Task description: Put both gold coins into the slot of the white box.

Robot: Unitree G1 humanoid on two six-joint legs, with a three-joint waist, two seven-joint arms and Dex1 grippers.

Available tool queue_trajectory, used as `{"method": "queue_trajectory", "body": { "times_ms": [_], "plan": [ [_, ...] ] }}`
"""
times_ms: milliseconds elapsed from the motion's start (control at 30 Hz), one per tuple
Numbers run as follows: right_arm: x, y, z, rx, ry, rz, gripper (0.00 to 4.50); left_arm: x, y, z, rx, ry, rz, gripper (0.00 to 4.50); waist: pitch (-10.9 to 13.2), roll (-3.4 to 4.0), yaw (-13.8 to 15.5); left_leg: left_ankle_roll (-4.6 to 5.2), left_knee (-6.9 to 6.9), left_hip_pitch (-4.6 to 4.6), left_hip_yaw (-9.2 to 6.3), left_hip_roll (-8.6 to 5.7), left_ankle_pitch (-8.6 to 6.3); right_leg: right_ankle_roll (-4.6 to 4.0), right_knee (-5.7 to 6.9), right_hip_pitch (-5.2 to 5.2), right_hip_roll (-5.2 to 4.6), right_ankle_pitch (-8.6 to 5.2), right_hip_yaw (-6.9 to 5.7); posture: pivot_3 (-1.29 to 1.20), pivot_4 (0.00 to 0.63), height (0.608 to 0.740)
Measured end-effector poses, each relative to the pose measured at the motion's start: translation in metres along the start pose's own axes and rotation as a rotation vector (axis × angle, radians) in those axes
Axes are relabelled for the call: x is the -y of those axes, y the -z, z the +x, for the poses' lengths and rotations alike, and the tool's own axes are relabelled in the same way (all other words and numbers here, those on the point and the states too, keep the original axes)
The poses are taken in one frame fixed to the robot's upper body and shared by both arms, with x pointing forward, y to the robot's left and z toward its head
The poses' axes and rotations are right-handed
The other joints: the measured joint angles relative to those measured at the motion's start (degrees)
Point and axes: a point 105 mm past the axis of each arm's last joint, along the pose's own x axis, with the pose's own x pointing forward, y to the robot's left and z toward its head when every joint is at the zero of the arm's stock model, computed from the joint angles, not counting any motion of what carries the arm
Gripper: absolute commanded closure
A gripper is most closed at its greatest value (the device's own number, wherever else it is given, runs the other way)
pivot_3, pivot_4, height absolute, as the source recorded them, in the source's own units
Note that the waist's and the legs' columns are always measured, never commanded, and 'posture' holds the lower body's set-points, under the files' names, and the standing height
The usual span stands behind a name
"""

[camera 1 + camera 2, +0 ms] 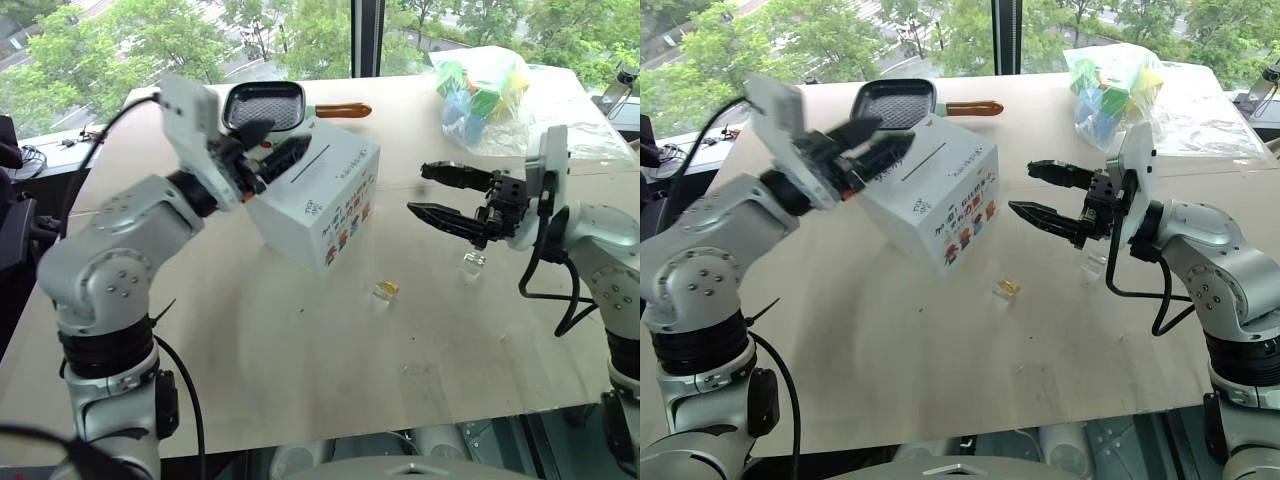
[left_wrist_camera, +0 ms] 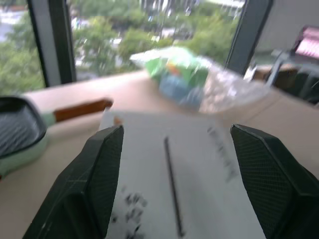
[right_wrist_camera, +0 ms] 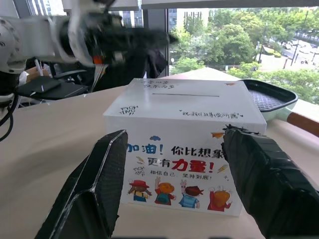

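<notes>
The white box [image 1: 335,205] sits at mid table, cartoon pictures on its right side. Its slot [image 1: 310,163] is a thin dark slit in the top face, also plain in the left wrist view as the slot [image 2: 172,184]. My left gripper [image 1: 290,134] hovers open over the box's left end with nothing between its fingers. My right gripper [image 1: 417,188] stands open and level to the right of the box, pointing at it, empty. One gold coin [image 1: 389,287] lies on the table in front of the box, by a small clear block.
A pale-green grill pan [image 1: 262,105] with an orange handle lies behind the box. A clear bag of coloured toys [image 1: 485,85] sits at the back right. A second clear block [image 1: 472,262] rests below my right gripper. Windows lie beyond the table's far edge.
</notes>
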Motion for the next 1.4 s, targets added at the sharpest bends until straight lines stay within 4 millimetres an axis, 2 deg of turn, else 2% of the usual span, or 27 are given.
{"method": "queue_trajectory", "body": {
  "times_ms": [67, 167, 333, 433, 500, 600, 633, 733, 767, 800, 833, 967, 1133, 1167, 1200, 1267, 1400],
  "plan": [
    [-0.002, 0.017, -0.003, -0.036, 0.019, 0.024, 1.17, 0.013, 0.005, -0.023, -0.057, 0.088, 0.003, 0.90, -0.03, 0.04, -0.52, 0.00, -0.19, 0.11, 0.09, 0.04, 0.00, 0.00, 0.01, -0.05, 0.01, -0.01, 0.04, 0.00, 0.150, 0.721],
    [-0.014, 0.056, 0.002, -0.114, 0.029, 0.051, 1.17, 0.028, 0.039, -0.058, -0.246, 0.186, -0.072, 0.90, -0.02, 0.06, -1.04, -0.02, -0.21, 0.16, 0.10, 0.10, 0.01, -0.02, 0.06, -0.06, 0.07, -0.01, 0.04, 0.00, 0.150, 0.721],
    [-0.031, 0.090, 0.013, -0.200, 0.000, 0.068, 1.17, 0.042, 0.058, -0.080, -0.356, 0.256, -0.071, 0.90, -0.03, 0.04, -0.70, -0.07, -0.13, 0.29, 0.13, 0.00, 0.05, -0.14, 0.02, 0.16, 0.03, 0.07, 0.09, 0.00, 0.150, 0.721],
    [-0.044, 0.128, 0.012, -0.302, -0.003, 0.115, 1.17, 0.062, 0.101, -0.100, -0.544, 0.317, -0.086, 0.90, -0.03, 0.04, -0.20, -0.05, -0.19, 0.54, 0.17, 0.00, 0.04, -0.15, -0.02, 0.38, 0.04, 0.06, 0.13, 0.00, 0.150, 0.721],
    [-0.047, 0.135, 0.016, -0.304, 0.008, 0.140, 1.17, 0.065, 0.112, -0.103, -0.576, 0.329, -0.071, 0.90, -0.03, 0.04, 0.12, -0.06, -0.19, 0.57, 0.16, 0.05, 0.04, -0.16, 0.00, 0.38, 0.06, 0.07, 0.11, 0.00, 0.150, 0.721],
    [-0.048, 0.133, 0.022, -0.278, 0.020, 0.146, 1.17, 0.070, 0.120, -0.102, -0.565, 0.345, -0.039, 0.90, -0.03, 0.05, 0.31, -0.07, -0.23, 0.74, 0.14, 0.07, 0.04, -0.16, -0.03, 0.55, 0.06, 0.07, 0.11, 0.00, 0.150, 0.721],
    [-0.048, 0.134, 0.022, -0.280, 0.025, 0.142, 1.71, 0.072, 0.122, -0.100, -0.544, 0.347, -0.038, 0.82, -0.04, 0.04, 0.37, -0.06, -0.24, 0.80, 0.14, 0.06, 0.03, -0.16, -0.04, 0.62, 0.05, 0.07, 0.11, 0.00, 0.150, 0.721],
    [-0.047, 0.134, 0.023, -0.286, 0.034, 0.133, 2.93, 0.073, 0.125, -0.097, -0.526, 0.340, -0.012, 0.82, -0.04, 0.03, 0.36, -0.05, -0.25, 0.81, 0.14, 0.05, 0.03, -0.16, -0.07, 0.63, 0.04, 0.07, 0.10, 0.00, 0.150, 0.721],
    [-0.047, 0.135, 0.023, -0.286, 0.035, 0.132, 3.63, 0.072, 0.126, -0.097, -0.517, 0.331, -0.001, 0.82, -0.04, 0.03, 0.36, -0.06, -0.26, 0.82, 0.13, 0.06, 0.03, -0.16, -0.06, 0.63, 0.05, 0.07, 0.08, 0.00, 0.150, 0.721],
    [-0.047, 0.135, 0.023, -0.287, 0.036, 0.132, 3.91, 0.072, 0.126, -0.097, -0.516, 0.330, 0.000, 0.82, -0.04, 0.03, 0.35, -0.06, -0.26, 0.81, 0.12, 0.06, 0.03, -0.16, -0.06, 0.62, 0.06, 0.06, 0.07, 0.00, 0.150, 0.721],
    [-0.047, 0.135, 0.023, -0.289, 0.037, 0.131, 4.39, 0.071, 0.126, -0.096, -0.514, 0.325, 0.011, 0.82, -0.04, 0.03, 0.31, -0.06, -0.28, 0.83, 0.13, 0.07, 0.03, -0.16, -0.05, 0.62, 0.06, 0.06, 0.08, 0.00, 0.150, 0.721],
    [-0.047, 0.135, 0.023, -0.291, 0.037, 0.129, 4.39, 0.068, 0.126, -0.096, -0.509, 0.313, 0.018, 0.82, -0.04, 0.03, 0.29, -0.05, -0.29, 0.84, 0.13, 0.07, 0.03, -0.15, -0.06, 0.63, 0.06, 0.06, 0.07, 0.00, 0.150, 0.721],
    [-0.043, 0.125, 0.030, -0.200, 0.073, 0.223, 4.39, 0.066, 0.117, -0.083, -0.392, 0.276, -0.027, 0.82, -0.03, 0.04, 0.31, -0.05, -0.29, 0.88, 0.10, 0.06, 0.03, -0.15, -0.06, 0.69, 0.05, 0.07, 0.07, 0.00, 0.150, 0.721],
    [-0.041, 0.119, 0.032, -0.148, 0.089, 0.280, 4.39, 0.065, 0.114, -0.078, -0.346, 0.261, -0.066, 0.82, -0.03, 0.04, 0.33, -0.06, -0.29, 0.87, 0.07, 0.07, 0.03, -0.15, -0.06, 0.70, 0.06, 0.07, 0.05, 0.00, 0.150, 0.721],
    [-0.036, 0.104, 0.037, -0.047, 0.111, 0.364, 4.39, 0.066, 0.108, -0.069, -0.249, 0.236, -0.141, 0.82, -0.03, 0.04, 0.31, -0.06, -0.27, 0.87, 0.03, 0.08, 0.03, -0.14, -0.04, 0.70, 0.06, 0.07, 0.03, 0.00, 0.150, 0.721],
    [-0.035, 0.086, 0.041, 0.040, 0.096, 0.410, 4.39, 0.068, 0.102, -0.063, -0.191, 0.233, -0.197, 0.82, -0.03, 0.03, 0.22, -0.06, -0.26, 0.88, 0.03, 0.08, 0.03, -0.14, -0.02, 0.70, 0.06, 0.08, 0.04, 0.00, 0.150, 0.721],
    [-0.025, 0.042, 0.043, 0.279, 0.078, 0.572, 4.39, 0.071, 0.079, -0.047, 0.036, 0.220, -0.405, 0.82, -0.04, 0.03, 0.31, -0.06, -0.25, 0.87, -0.04, 0.05, 0.03, -0.14, -0.03, 0.72, 0.05, 0.08, -0.02, 0.00, 0.150, 0.721]
  ]
}}
